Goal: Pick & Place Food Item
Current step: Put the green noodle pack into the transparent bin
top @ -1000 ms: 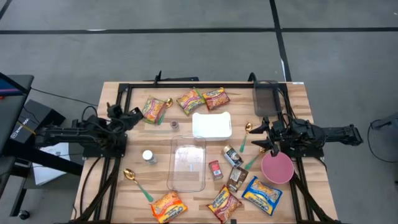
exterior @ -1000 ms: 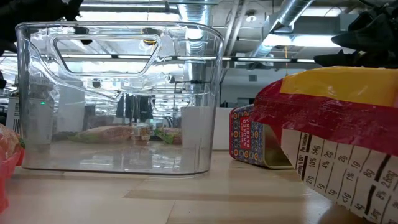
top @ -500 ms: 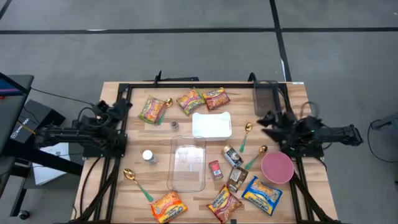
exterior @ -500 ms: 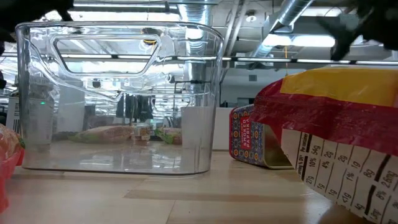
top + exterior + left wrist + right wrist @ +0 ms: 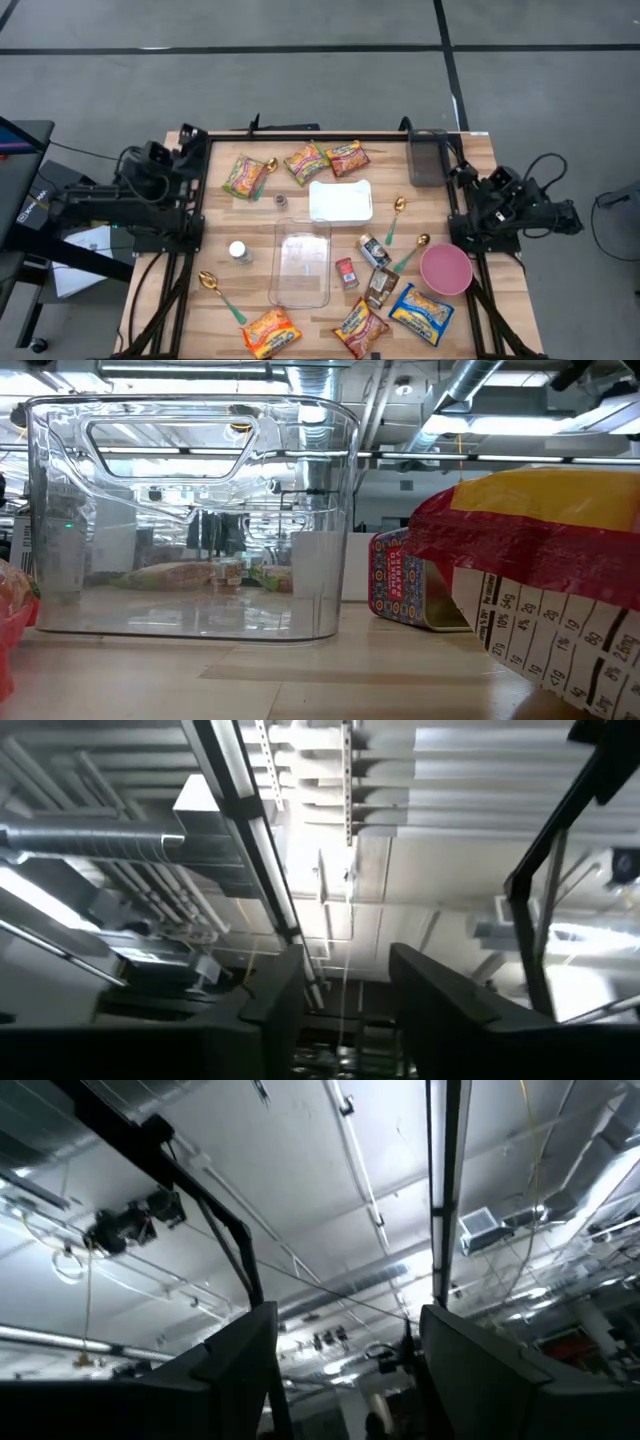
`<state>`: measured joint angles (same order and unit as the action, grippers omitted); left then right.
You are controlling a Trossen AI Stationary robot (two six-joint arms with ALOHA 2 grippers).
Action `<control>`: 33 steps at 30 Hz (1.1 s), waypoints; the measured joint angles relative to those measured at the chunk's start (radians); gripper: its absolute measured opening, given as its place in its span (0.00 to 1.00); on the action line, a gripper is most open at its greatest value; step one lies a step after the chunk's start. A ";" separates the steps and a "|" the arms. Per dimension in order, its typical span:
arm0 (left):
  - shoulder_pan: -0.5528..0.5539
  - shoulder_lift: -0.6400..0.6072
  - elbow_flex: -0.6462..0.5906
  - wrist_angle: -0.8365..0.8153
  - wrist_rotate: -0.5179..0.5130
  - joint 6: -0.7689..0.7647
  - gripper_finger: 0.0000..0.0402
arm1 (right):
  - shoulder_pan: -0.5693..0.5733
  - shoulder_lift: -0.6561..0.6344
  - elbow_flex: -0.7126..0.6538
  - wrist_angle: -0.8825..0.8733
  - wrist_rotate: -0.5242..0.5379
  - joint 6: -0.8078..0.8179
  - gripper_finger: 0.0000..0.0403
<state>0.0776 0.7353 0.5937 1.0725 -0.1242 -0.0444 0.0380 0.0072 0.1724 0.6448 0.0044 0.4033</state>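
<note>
A clear plastic container (image 5: 302,262) stands on the table's middle, and it also shows in the low view (image 5: 190,520). A white bin stands beyond it. Several food packets lie on the table: three at the far side (image 5: 305,162) and three at the near side (image 5: 360,328). A small red tin (image 5: 346,272) stands right of the container. My left gripper (image 5: 188,150) is open and empty above the table's far left edge, with its fingers pointing up (image 5: 345,1010). My right gripper (image 5: 463,183) is open and empty above the right edge, also pointing up (image 5: 350,1370).
A pink bowl (image 5: 445,268) sits at the right. A dark bin (image 5: 425,158) stands at the far right corner. Gold spoons with green handles (image 5: 220,296) and a small white-capped jar (image 5: 239,251) lie about. A yellow-and-red packet (image 5: 540,560) fills the low view's right side.
Both arms have drawn back from over the table. My left gripper has gone toward the far left edge and my right gripper toward the right edge. Both have tipped upward. Nothing on the table has moved.
</note>
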 joint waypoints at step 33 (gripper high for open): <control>0.000 0.011 0.146 -0.087 0.048 0.099 0.61 | 0.001 0.508 0.709 -0.262 0.072 -0.307 0.59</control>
<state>0.0772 0.7460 0.7395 0.9853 -0.0762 0.0550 0.0387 0.5156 0.8810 0.3826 0.0765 0.0962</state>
